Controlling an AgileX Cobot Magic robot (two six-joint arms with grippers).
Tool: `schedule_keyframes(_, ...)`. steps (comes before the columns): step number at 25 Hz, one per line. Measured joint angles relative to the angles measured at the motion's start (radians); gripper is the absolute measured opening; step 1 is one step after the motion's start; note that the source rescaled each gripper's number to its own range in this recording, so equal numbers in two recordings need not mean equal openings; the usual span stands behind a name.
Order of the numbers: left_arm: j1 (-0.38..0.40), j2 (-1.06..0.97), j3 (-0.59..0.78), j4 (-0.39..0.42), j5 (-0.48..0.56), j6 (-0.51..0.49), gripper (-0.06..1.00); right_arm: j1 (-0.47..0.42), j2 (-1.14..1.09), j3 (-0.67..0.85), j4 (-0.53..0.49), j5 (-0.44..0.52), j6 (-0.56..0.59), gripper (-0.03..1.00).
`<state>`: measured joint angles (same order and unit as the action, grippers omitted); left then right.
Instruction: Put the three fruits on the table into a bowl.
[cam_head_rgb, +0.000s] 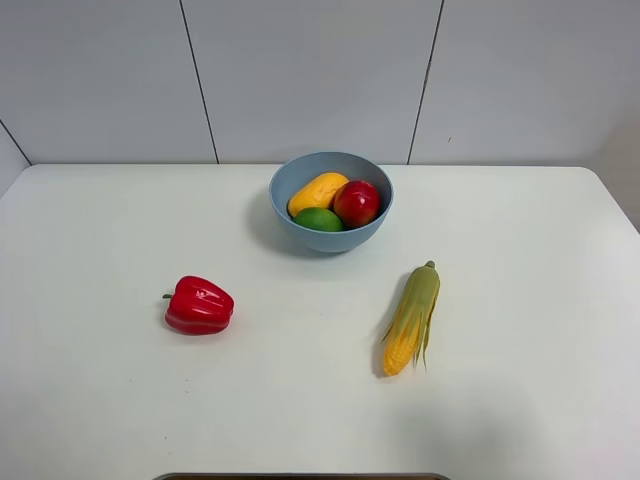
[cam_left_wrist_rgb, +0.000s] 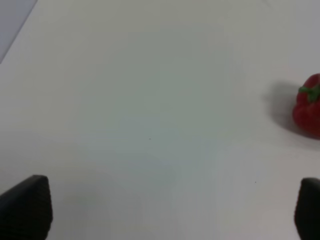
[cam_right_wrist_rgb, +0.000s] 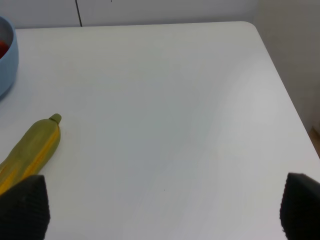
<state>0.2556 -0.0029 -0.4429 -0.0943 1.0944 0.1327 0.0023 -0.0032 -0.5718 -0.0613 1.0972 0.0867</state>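
Note:
The light blue bowl (cam_head_rgb: 283, 186) stands on the white table (cam_head_rgb: 120, 400) toward the back centre. Inside it lie the yellow-orange mango (cam_head_rgb: 316, 191), the red apple-like fruit (cam_head_rgb: 357, 202) and the green lime (cam_head_rgb: 318, 219). Neither arm shows in the exterior high view. My left gripper (cam_left_wrist_rgb: 170, 210) is open over bare table, its dark fingertips (cam_left_wrist_rgb: 27, 207) wide apart with nothing between them. My right gripper (cam_right_wrist_rgb: 160, 210) is also open and empty, fingertips (cam_right_wrist_rgb: 22, 205) spread over bare table. The bowl's rim (cam_right_wrist_rgb: 9, 55) shows at the edge of the right wrist view.
A red bell pepper (cam_head_rgb: 199, 305) lies front left of the bowl and also shows as the pepper (cam_left_wrist_rgb: 309, 105) in the left wrist view. A corn cob (cam_head_rgb: 412, 318) in green husk lies front right, and shows at the left edge of the right wrist view.

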Motion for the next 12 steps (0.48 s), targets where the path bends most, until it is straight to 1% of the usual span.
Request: schedule_keyframes(12, 0.0, 0.0, 0.0, -0.002, -0.005, 0.004, 0.98, 0.0, 0.0, 0.0, 0.001, 0.0, 0.0, 1.0)
